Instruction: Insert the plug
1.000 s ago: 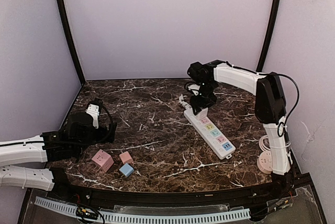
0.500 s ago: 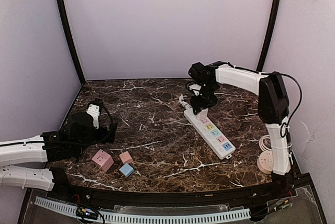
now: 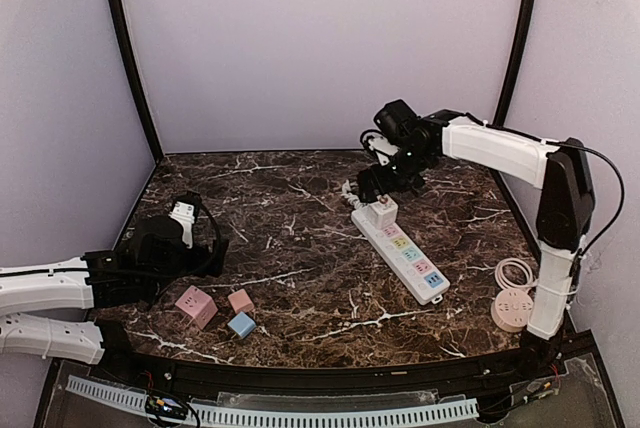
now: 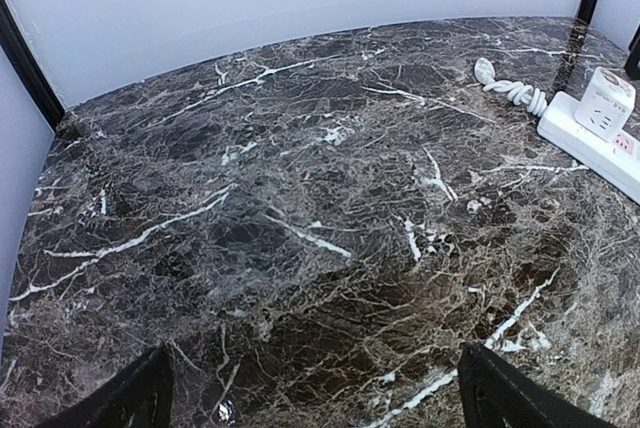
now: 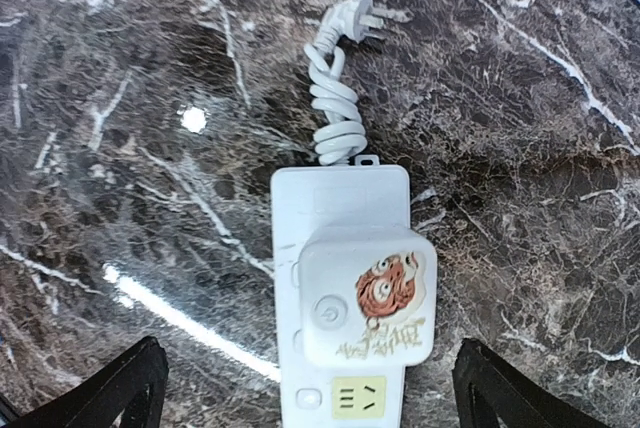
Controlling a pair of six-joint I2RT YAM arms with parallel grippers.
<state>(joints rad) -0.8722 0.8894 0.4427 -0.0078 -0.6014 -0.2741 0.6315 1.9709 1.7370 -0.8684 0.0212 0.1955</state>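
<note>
Plug (image 5: 367, 295) stands upright at far end of diagonal strip (image 3: 410, 253) (seated); left gripper (image 4: 315, 398), right gripper (image 5: 310, 388) agape.

The dark brown marble counter (image 3: 300, 238) is white-veined. The white plastic power strip (image 3: 412, 266) has pastel sockets; the white cube plug (image 5: 368, 295) on it bears an orange cartoon face.

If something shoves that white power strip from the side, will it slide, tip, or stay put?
The power strip lies flat and long on the glossy marble table, so it would probably slide or pivot rather than tip. Its coiled cord looks floppy and would likely drag behind. The cube plug seated at one end may weigh that end down slightly.
</note>
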